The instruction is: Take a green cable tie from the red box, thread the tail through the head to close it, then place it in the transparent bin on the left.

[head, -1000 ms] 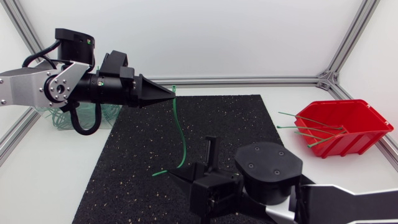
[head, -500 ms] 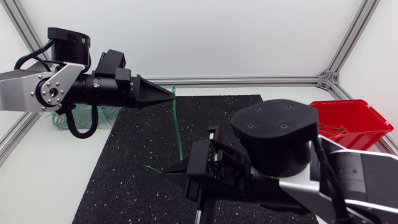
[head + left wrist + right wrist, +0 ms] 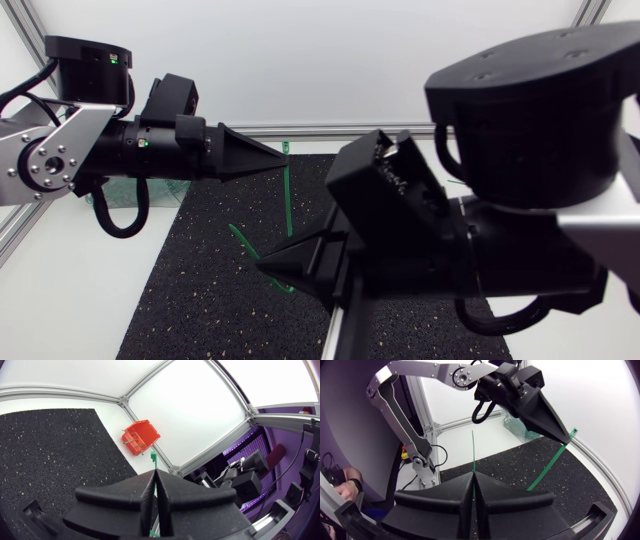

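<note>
Cable tie (image 3: 288, 200), green, hangs in the air between the two grippers, above the black speckled mat (image 3: 200, 290) that covers the middle of the tabletop (image 3: 70, 300). The left gripper (image 3: 278, 160) comes in from the tabletop's left edge with its fingers pressed together on the tie just below its square head, which pokes out past the fingertips. From there the strap drops towards the mat and passes out of sight behind the right arm. The right gripper (image 3: 262, 268), raised high and close under the head camera, has its fingers closed on the thin tail end. A short length of tail sticks out beyond its tips, clearest in the right wrist view. The head and the tail are well apart, and the tie is not looped.

The red box (image 3: 141, 435) sits on the white tabletop near a corner, beyond the mat's edge, with a few green ties in it. The transparent bin (image 3: 516, 424) appears to stand behind the left gripper by the tabletop's left edge, with green ties inside, though most of it is hidden.
</note>
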Controlling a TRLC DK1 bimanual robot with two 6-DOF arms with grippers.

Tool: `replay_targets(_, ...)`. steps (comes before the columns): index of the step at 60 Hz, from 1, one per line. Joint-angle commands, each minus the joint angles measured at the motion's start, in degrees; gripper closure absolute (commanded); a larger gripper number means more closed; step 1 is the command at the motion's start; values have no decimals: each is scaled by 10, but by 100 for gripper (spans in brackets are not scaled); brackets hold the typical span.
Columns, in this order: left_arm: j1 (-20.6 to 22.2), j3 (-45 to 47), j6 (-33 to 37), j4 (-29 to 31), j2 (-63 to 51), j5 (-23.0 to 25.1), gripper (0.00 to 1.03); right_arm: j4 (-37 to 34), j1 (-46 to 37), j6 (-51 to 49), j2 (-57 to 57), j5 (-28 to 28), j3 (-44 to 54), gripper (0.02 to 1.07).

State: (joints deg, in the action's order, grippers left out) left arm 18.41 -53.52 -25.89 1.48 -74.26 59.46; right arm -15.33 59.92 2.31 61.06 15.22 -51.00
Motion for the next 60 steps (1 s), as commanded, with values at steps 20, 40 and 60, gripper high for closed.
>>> replay_targets(20, 34, 64, -21, -12, 83, -37, 100, -100, 4, 183, -24, 17, -100, 102)
replay_targets(40, 66, 106, -72, -62, 149, -90, 100, -186, 0, 265, -9, 52, -201, 102)
replay_targets(60, 105, 129, -91, -94, 184, -146, 100, -247, -30, 367, 5, 122, -245, 102)
